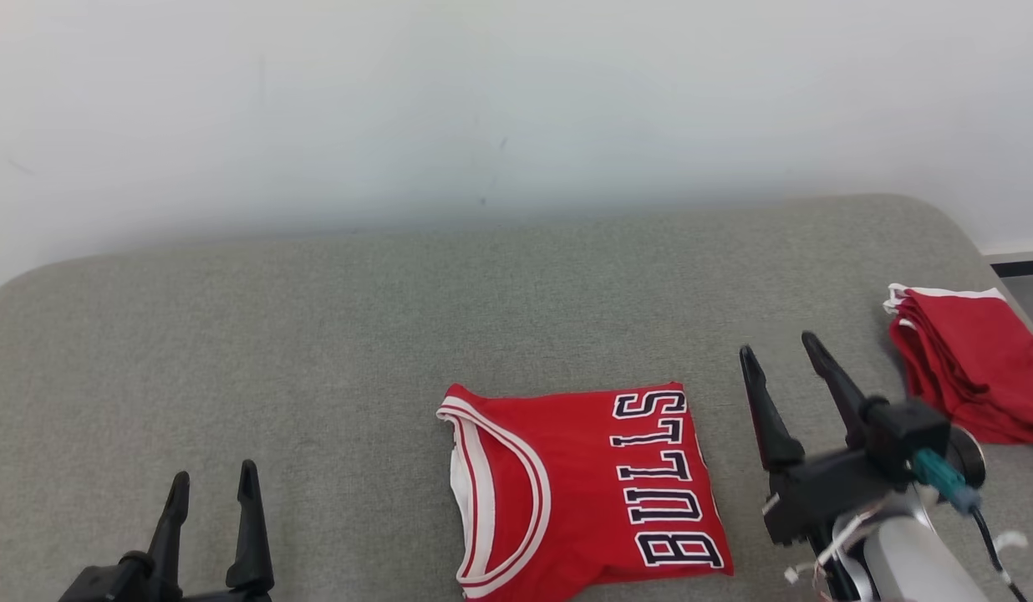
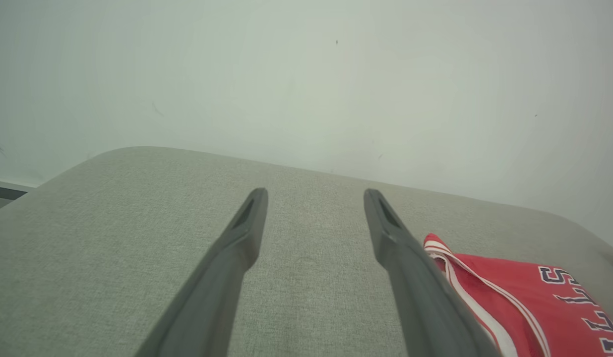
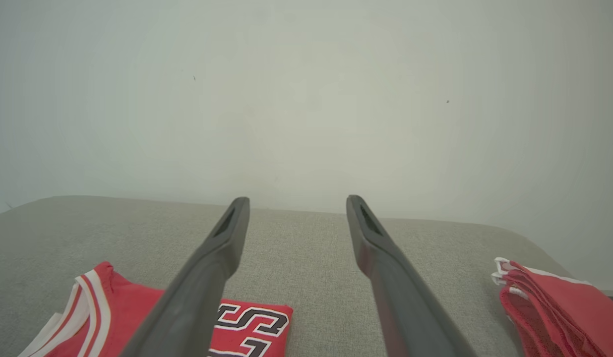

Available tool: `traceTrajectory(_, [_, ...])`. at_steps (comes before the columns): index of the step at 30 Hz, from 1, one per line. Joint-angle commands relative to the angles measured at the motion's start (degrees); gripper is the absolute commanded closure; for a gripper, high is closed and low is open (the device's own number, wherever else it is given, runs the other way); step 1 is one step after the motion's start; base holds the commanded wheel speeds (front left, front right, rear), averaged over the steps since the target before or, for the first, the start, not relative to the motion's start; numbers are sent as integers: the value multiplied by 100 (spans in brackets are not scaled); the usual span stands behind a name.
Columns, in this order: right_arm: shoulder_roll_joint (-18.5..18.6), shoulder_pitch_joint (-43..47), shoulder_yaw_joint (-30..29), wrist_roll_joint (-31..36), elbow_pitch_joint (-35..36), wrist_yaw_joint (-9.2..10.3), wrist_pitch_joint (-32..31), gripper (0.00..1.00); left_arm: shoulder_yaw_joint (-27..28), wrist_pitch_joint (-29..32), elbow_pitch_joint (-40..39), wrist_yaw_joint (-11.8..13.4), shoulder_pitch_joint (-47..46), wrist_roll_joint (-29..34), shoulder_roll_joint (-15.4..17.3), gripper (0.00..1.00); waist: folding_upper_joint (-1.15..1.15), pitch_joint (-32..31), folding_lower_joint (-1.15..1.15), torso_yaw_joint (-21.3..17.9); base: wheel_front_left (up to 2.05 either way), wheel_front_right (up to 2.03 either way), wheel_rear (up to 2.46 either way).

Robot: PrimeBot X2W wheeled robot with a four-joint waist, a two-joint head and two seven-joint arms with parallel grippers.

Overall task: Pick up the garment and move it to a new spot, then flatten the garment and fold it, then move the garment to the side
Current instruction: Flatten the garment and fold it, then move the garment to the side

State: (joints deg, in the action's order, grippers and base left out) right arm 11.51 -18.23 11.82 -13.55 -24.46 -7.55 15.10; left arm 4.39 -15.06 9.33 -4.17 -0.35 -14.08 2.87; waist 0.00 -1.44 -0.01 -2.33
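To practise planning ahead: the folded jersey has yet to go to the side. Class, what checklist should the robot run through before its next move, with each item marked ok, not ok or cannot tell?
1. Jersey folded compactly: ok. It lies flat on the grey cushion.
2. Right gripper ready to grasp: ok. The jaws are apart and empty, just right of the jersey and not touching it.
3. Left gripper ready: ok. It is open and empty, well left of the jersey.
4. Jersey's near edge tidy: cannot tell. The head view cuts it off.
5. Red pile out of the way: ok. It lies apart at the cushion's right end.
6. Bare landing space: ok. The cushion left of the jersey is free.
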Motion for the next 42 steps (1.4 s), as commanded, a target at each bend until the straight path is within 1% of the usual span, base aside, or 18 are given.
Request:
traceTrajectory(1, [21,188,-56,57,169,17,2,0,-3,-10,-27,31,99,-7,4,0,0,-97,1,-89,0,0,0])
traceTrajectory(4, [35,606,-186,127,466,17,2,0,-25,-10,-49,65,116,18,5,0,0,-135,1,-103,0,0,0])
traceTrajectory(7, [-9,900,-332,189,589,17,2,0,-10,-10,-49,125,171,90,5,0,0,-162,1,-117,0,0,0])
traceTrajectory(14, [-65,1226,-379,230,625,17,2,0,-35,-10,26,165,251,170,4,0,0,-190,1,-148,0,0,0])
traceTrajectory(18, [-97,1305,-325,221,592,17,3,0,-53,-10,84,156,321,198,5,0,0,-213,1,-137,0,0,0])
traceTrajectory(24, [-93,1358,-308,119,525,17,2,0,-94,-10,108,214,373,207,5,0,0,-257,1,-91,0,0,0])
traceTrajectory(34, [-186,1313,-382,143,529,17,3,0,-19,-10,172,140,290,226,4,0,0,-232,1,-46,0,0,0])
traceTrajectory(42, [-253,1312,-440,157,578,17,2,0,-45,-10,166,204,278,200,4,0,0,-178,1,-35,0,0,0])
